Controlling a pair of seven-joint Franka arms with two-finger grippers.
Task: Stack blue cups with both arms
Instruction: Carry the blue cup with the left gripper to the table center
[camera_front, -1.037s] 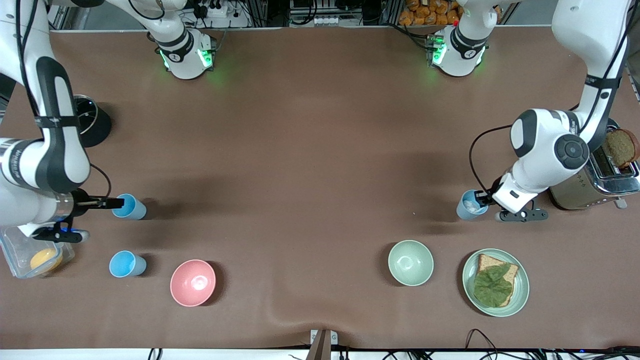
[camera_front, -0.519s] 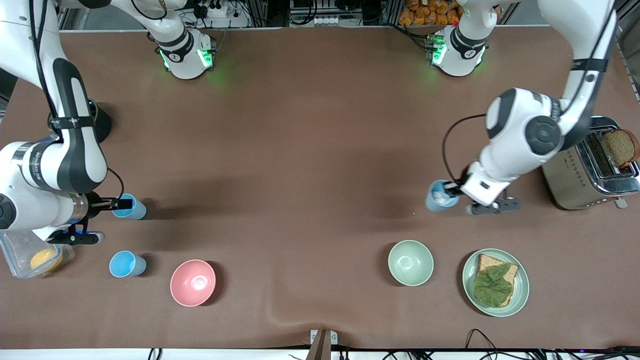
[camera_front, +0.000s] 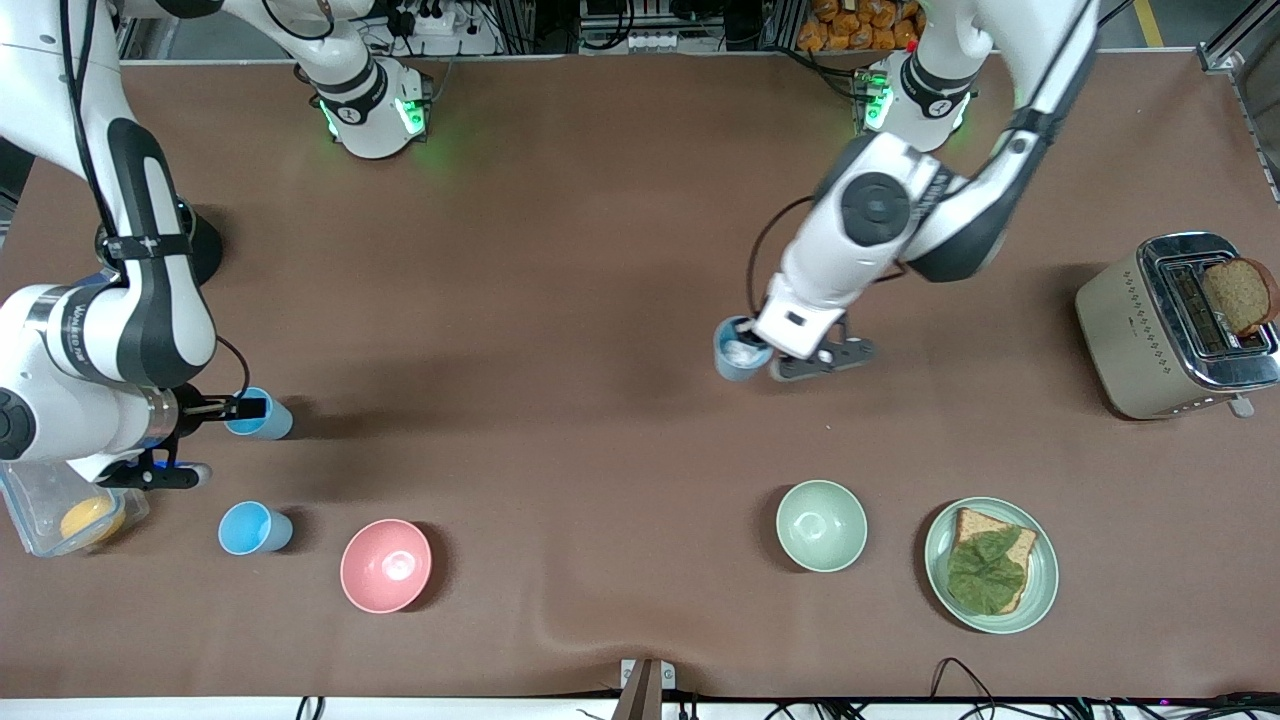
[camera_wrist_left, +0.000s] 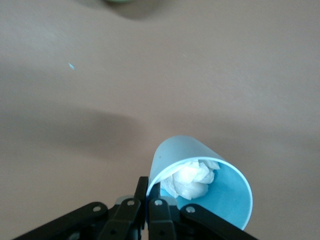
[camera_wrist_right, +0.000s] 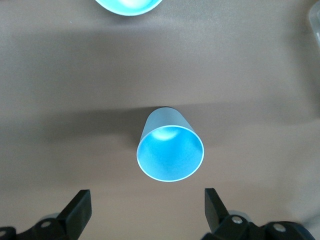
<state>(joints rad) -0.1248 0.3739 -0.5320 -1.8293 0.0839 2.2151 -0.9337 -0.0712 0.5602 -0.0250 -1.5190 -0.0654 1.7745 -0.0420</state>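
Three blue cups: the left claw (camera_front: 752, 352) pinches the tissue-filled cup (camera_front: 737, 349) by its rim, frame centre; the right claw (camera_wrist_right: 146, 212), spread, hovers at the second cup (camera_front: 262, 414); the third cup (camera_front: 252, 527) stands lower left on the counter (camera_front: 600, 250).

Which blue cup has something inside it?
The paler blue cup held by the left pincer, up over the table's middle: white crumpled stuff sits inside. The two cups at the right arm's end look empty.
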